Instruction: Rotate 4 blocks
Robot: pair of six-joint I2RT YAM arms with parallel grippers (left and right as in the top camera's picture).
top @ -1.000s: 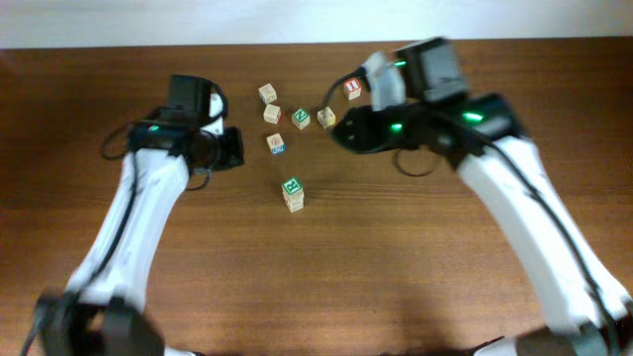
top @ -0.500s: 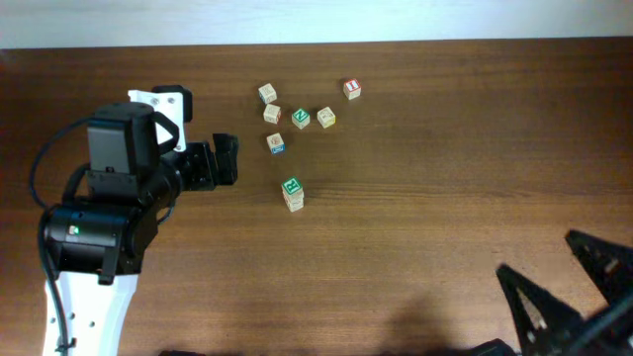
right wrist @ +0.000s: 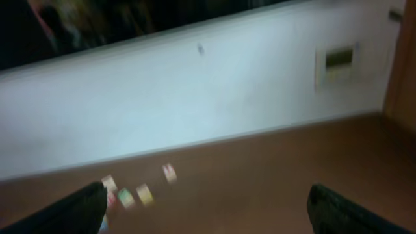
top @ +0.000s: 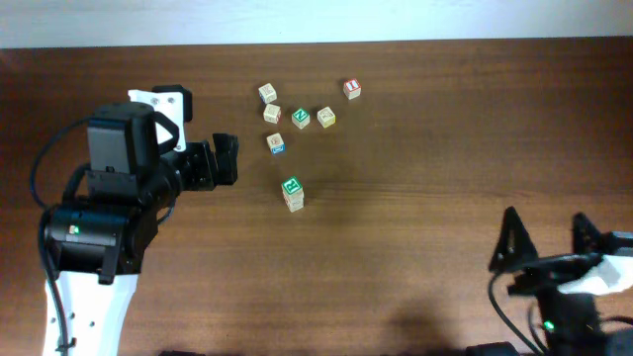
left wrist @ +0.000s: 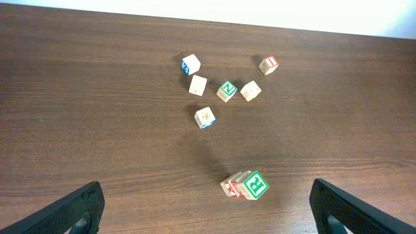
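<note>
My left hand [top: 229,160] and right hand [top: 547,233] are spread wide and empty, off the blocks [top: 291,188], probably so nothing gets bumped.

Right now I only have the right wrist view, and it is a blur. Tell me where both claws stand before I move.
Observer: Your right claw is open and empty, low on the right of the overhead view, far from every block.
Operator: Give me the left one.
Observer: The left claw is open and empty, just left of a cube with a blue edge, not touching it.
Operator: Now the blocks.
Observer: A green-topped block touches a second block, apart from the rest.
</note>
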